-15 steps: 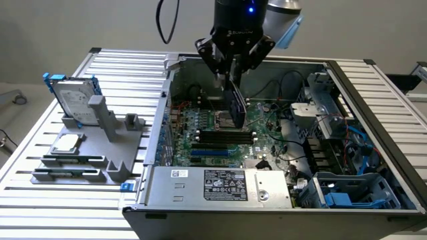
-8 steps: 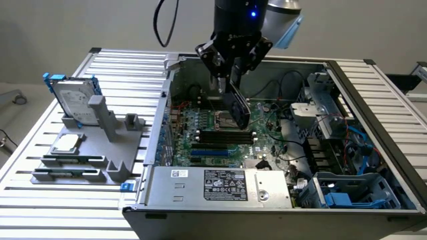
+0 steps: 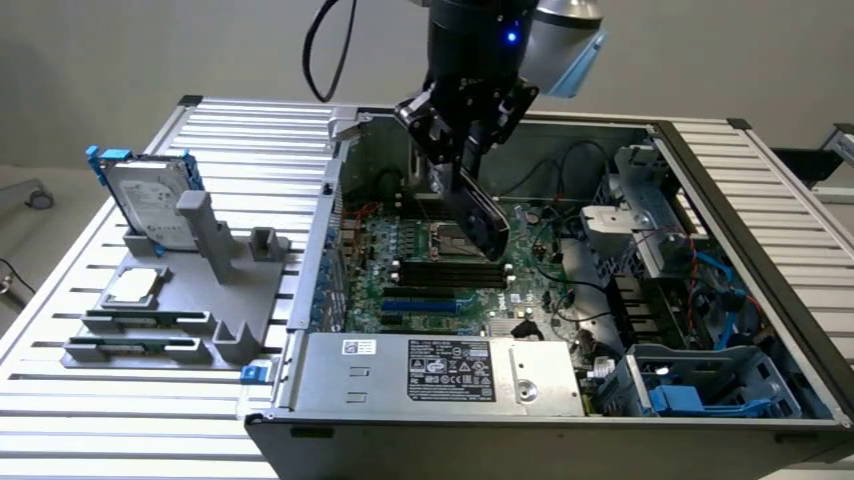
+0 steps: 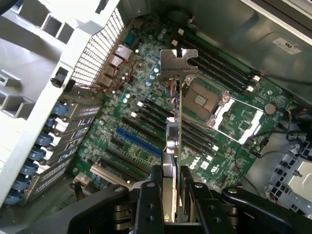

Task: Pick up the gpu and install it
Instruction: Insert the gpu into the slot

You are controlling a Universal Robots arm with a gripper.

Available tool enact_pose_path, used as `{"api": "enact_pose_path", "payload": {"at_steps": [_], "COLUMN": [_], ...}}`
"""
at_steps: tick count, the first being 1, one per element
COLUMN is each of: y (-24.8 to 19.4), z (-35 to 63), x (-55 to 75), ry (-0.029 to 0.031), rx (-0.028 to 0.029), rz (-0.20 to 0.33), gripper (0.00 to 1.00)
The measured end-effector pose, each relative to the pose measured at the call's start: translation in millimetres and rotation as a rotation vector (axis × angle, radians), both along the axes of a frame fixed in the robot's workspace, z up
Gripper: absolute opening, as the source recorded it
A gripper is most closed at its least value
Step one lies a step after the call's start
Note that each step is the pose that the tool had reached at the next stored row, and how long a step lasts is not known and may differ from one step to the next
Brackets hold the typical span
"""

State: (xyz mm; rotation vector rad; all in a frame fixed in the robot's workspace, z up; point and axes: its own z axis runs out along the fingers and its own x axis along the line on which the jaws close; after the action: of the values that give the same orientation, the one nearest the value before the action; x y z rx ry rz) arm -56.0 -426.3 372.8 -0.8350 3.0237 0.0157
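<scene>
Slatted aluminium tabletop [image 3: 747, 170] carries an open computer case [image 3: 534, 440] lying on its side, its motherboard [image 3: 414, 250] facing up, and at the exterior view's left a grey fixture [image 3: 227, 300] with a hard drive [image 3: 144, 195] and a CPU chip [image 3: 134, 287]. Over the middle of the case the gripper [image 4: 170, 192] is clenched on the gpu [image 4: 171, 131], one finger pressed to each flat face around the middle of the card. The card hangs clear of the board, not seated in anything. Its long axis runs down and away from the pincer, slanted rather than level, with the silver end bracket [image 4: 178, 63] at the high end. In the wrist view the card is seen edge-on above the black memory slots, just beside the CPU socket [image 4: 207, 102]. The blue expansion slot [image 4: 139, 141] and the black slots next to it lie off to one side of the card, toward the near side of the case in the exterior view. I judge that the card's long edge is not yet parallel to those slots, and that the bracket is well apart from the case's vented wall on the exterior view's left.
</scene>
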Motion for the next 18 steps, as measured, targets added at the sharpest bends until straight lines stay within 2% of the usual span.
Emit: {"api": "enact_pose_path", "payload": {"at_steps": [18], "y": [0.0], "z": [-14.5], "x": [0.0], "ry": [0.0000], "rx": [0.0001], "rz": [0.327], "gripper": [0.26]}}
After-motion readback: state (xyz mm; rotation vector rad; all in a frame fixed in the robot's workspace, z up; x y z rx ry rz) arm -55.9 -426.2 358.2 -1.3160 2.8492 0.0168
